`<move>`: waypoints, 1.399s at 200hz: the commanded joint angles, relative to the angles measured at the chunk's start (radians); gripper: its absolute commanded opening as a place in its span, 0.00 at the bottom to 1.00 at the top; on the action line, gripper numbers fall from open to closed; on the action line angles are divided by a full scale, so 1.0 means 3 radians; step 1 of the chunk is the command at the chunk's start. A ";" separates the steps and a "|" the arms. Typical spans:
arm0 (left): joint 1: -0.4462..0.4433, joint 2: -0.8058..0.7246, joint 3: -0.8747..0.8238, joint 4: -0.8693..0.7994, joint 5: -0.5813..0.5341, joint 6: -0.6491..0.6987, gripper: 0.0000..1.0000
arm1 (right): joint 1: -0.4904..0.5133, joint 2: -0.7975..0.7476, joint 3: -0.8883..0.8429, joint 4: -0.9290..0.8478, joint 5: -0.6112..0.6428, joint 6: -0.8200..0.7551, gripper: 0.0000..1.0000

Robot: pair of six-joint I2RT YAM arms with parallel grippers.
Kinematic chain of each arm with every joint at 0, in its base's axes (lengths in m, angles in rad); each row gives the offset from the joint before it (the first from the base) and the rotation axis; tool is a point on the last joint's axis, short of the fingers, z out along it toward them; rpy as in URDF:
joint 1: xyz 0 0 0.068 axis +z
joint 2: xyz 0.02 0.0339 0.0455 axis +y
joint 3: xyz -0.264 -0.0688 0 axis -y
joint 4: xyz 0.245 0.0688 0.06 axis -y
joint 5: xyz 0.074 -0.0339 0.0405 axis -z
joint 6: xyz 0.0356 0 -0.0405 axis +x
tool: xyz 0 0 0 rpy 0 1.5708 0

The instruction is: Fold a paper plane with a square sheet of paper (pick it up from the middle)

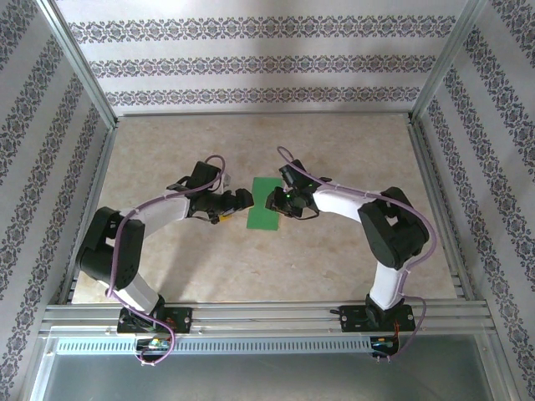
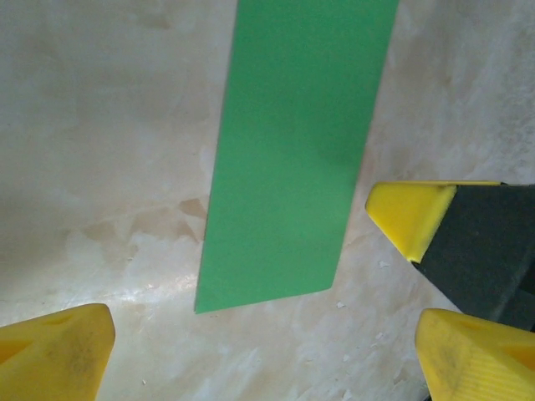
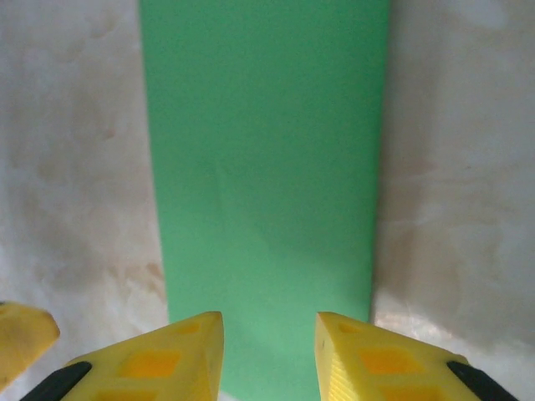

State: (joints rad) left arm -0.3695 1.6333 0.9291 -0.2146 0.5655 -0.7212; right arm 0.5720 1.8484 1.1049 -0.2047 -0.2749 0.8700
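My left fingers (image 1: 243, 199) stand spread wide with nothing between them. In the left wrist view their yellow tips (image 2: 58, 347) sit at either lower corner, with bare worktop (image 1: 276, 267) in the gap. The green paper (image 1: 266, 203) lies flat just ahead of those tips as a long narrow strip, its near end cut slightly aslant and short of my left tips. It sits between my two sets of fingers. My right fingers (image 1: 277, 201) are at the strip's far side, drawn in to a narrow gap. In the right wrist view the strip runs straight out from that gap, its near end under the tips; whether they press on it I cannot tell
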 commanded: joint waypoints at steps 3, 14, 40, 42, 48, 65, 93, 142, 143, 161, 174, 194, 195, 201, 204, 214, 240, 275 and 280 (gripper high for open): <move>-0.0069 0.0092 0.0008 0.0174 -0.0010 -0.0129 0.90 | 0.0011 0.0133 0.0169 0.0125 0.0122 0.0184 0.35; -0.0077 0.0126 0.0004 0.0207 0.0012 -0.0162 0.88 | 0.0006 0.0188 0.0192 0.0116 0.0119 0.0188 0.35; -0.0088 0.0199 0.0017 0.0245 0.0100 -0.0230 0.82 | -0.0004 0.0292 0.0180 0.0044 0.0149 0.0119 0.35; -0.0088 0.0204 0.0017 0.0242 0.0106 -0.0235 0.81 | -0.0007 0.0302 0.0179 0.0033 0.0149 0.0104 0.35; -0.0094 0.0220 0.0026 0.0236 0.0123 -0.0240 0.79 | -0.0014 0.0327 0.0170 0.0019 0.0142 0.0057 0.35; -0.0095 0.0270 0.0047 0.0205 0.0172 -0.0265 0.74 | -0.0049 0.0431 0.0173 0.0002 0.0010 -0.0155 0.35; -0.0098 0.0338 0.0055 0.0143 0.0206 -0.0305 0.64 | -0.0109 0.0647 0.0224 -0.0094 -0.0387 -0.0785 0.35; -0.0121 0.0364 0.0006 0.0033 0.0158 -0.0417 0.52 | -0.0197 0.0563 0.0147 -0.0202 -0.0433 -0.1135 0.34; -0.0125 0.0364 0.0007 0.0032 0.0156 -0.0420 0.52 | -0.0198 0.0560 0.0144 -0.0202 -0.0433 -0.1135 0.34; -0.0138 0.0406 0.0018 0.0040 0.0182 -0.0465 0.49 | -0.0214 0.0550 0.0146 -0.0196 -0.0421 -0.1107 0.34; -0.0163 0.0439 0.0045 0.0018 0.0191 -0.0480 0.48 | -0.0214 0.0549 0.0148 -0.0190 -0.0427 -0.1089 0.34; -0.0188 0.0479 0.0090 -0.0009 0.0199 -0.0497 0.48 | -0.0214 0.0554 0.0151 -0.0184 -0.0430 -0.1074 0.35; -0.0189 0.0483 0.0092 -0.0010 0.0198 -0.0498 0.48 | -0.0214 0.0556 0.0151 -0.0183 -0.0429 -0.1072 0.35; -0.0193 0.0494 0.0098 -0.0016 0.0196 -0.0500 0.48 | -0.0215 0.0551 0.0147 -0.0179 -0.0429 -0.1069 0.35; -0.0192 0.0499 0.0103 -0.0020 0.0192 -0.0506 0.48 | -0.0214 0.0553 0.0147 -0.0178 -0.0429 -0.1067 0.35; -0.0195 0.0521 0.0102 0.0002 0.0203 -0.0526 0.47 | -0.0214 0.0557 0.0147 -0.0178 -0.0427 -0.1063 0.34; -0.0200 0.0558 0.0111 0.0106 0.0272 -0.0583 0.43 | -0.0219 0.0557 0.0146 -0.0172 -0.0443 -0.1054 0.35; -0.0205 0.0594 0.0142 0.0112 0.0278 -0.0590 0.37 | -0.0219 0.0562 0.0145 -0.0172 -0.0443 -0.1040 0.34; -0.0204 0.0598 0.0142 0.0116 0.0280 -0.0592 0.37 | -0.0219 0.0561 0.0143 -0.0176 -0.0443 -0.1039 0.34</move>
State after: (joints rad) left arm -0.4183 1.7947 0.9417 -0.1810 0.6292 -0.8810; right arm 0.5167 1.9865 1.1843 -0.1741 -0.4358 0.5686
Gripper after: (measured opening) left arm 0.376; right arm 0.342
